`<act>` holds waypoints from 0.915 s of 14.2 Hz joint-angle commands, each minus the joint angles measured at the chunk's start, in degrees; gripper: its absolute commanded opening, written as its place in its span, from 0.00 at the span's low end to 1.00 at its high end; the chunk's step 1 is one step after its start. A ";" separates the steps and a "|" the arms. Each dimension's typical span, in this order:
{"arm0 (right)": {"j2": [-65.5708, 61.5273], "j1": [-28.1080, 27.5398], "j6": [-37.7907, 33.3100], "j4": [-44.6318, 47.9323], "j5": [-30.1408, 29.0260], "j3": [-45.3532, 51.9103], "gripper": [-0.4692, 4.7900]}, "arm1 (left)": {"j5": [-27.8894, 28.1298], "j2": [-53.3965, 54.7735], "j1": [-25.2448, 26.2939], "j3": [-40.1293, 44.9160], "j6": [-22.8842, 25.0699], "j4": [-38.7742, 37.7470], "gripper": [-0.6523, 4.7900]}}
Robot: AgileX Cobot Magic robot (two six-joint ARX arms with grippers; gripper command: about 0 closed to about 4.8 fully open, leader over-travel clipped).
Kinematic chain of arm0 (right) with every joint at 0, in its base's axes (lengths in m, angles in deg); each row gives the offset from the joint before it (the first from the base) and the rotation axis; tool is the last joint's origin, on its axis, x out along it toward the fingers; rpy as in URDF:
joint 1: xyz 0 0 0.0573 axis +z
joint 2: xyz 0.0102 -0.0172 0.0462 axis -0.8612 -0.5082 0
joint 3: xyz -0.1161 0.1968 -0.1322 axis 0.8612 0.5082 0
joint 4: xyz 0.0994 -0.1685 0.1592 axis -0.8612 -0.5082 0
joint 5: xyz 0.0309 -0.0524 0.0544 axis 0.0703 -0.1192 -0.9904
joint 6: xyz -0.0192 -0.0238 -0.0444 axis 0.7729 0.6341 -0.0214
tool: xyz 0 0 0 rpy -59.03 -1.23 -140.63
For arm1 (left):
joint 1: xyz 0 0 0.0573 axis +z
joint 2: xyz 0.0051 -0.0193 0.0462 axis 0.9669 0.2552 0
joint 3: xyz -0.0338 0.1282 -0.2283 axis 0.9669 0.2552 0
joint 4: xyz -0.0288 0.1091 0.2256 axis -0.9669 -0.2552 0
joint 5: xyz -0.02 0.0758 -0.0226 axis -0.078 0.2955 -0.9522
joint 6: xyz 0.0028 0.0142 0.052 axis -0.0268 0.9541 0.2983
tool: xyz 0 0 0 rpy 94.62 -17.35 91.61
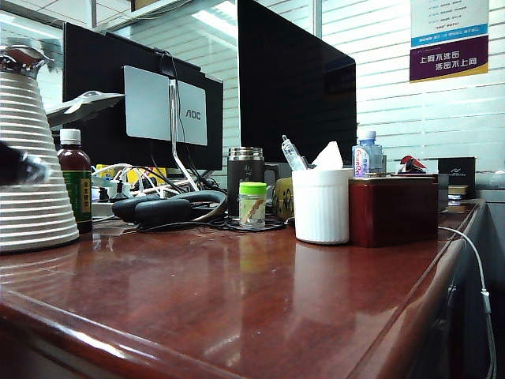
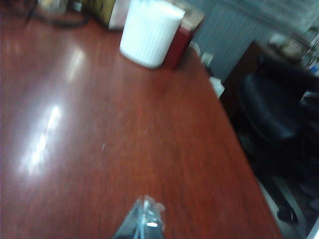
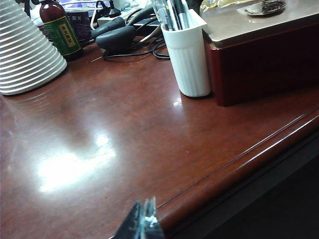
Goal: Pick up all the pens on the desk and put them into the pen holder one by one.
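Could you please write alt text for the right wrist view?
A white pen holder with pens inside stands on a reddish-brown desk beside a dark red box. The shut right gripper hovers near the desk's edge.

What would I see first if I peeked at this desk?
Probably the white pen holder with pens poking out, standing against a dark red box near the desk's right edge. Next, the big ribbed white jug far left. Both the left gripper and right gripper hang shut and empty above bare wood.
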 commanded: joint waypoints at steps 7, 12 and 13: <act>1.16 -10.43 0.35 1.31 -0.72 0.26 0.08 | -8.39 -6.47 23.06 -0.22 -0.11 -2.10 0.11; 1.16 -21.57 0.35 1.31 -0.57 0.26 0.08 | -7.37 -8.24 39.87 0.90 -0.09 -3.58 0.11; 1.16 -22.29 0.35 1.31 -0.59 0.26 0.08 | -7.34 -8.24 40.48 0.90 -0.09 -3.58 0.11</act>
